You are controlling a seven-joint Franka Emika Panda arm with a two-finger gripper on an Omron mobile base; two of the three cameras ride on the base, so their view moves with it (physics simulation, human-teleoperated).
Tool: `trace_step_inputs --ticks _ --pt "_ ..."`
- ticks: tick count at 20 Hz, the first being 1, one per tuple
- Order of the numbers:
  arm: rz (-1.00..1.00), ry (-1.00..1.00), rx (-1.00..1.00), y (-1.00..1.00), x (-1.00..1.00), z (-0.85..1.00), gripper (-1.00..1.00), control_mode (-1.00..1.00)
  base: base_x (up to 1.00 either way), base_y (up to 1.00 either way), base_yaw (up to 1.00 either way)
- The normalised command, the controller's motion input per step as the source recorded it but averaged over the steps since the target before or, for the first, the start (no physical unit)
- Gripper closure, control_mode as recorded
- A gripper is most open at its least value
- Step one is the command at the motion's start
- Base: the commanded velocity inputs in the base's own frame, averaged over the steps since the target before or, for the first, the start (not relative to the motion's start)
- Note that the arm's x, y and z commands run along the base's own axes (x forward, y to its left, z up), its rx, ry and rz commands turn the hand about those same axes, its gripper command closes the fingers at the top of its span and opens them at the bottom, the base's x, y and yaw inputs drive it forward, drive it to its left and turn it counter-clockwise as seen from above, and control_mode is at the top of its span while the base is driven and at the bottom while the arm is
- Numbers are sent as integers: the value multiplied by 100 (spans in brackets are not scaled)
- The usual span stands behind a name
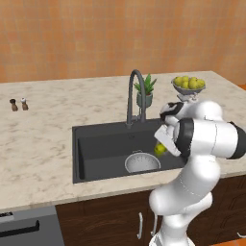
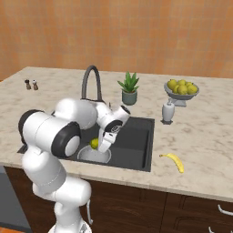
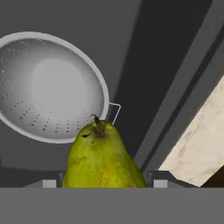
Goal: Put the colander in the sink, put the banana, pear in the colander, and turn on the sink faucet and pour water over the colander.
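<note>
My gripper (image 3: 105,183) is shut on the yellow-green pear (image 3: 101,159), stem pointing away from the hand. It hangs over the dark sink (image 1: 96,144), just above the right rim of the silver colander (image 1: 142,163), which sits empty on the basin floor. The pear (image 1: 160,149) also shows beside the forearm, and in the right base view the pear (image 2: 94,144) hangs over the colander (image 2: 94,156). The banana (image 2: 174,161) lies on the counter right of the sink (image 2: 136,136). Behind the basin stands the gooseneck faucet (image 1: 134,96), with no water running.
A potted plant (image 1: 145,91) stands behind the sink beside the faucet. A footed fruit bowl (image 2: 182,88) and a small white pump bottle are on the counter to the right. Two shakers (image 1: 18,104) sit far left.
</note>
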Motion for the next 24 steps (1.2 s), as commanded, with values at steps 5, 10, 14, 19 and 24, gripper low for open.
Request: trace_step_inputs --ticks 5,10,14,19,24 --pt "0 0 8 3 0 -61 100 -100 0 0 0" --pt "0 7 3 21 20 -36 100 -100 0 0 0" --pt "0 10 3 14 52 -34 100 -100 0 0 0" --pt "0 0 3 12 7 -38 100 -100 0 0 0" --pt "0 0 3 7 11 -49 100 -100 0 0 0"
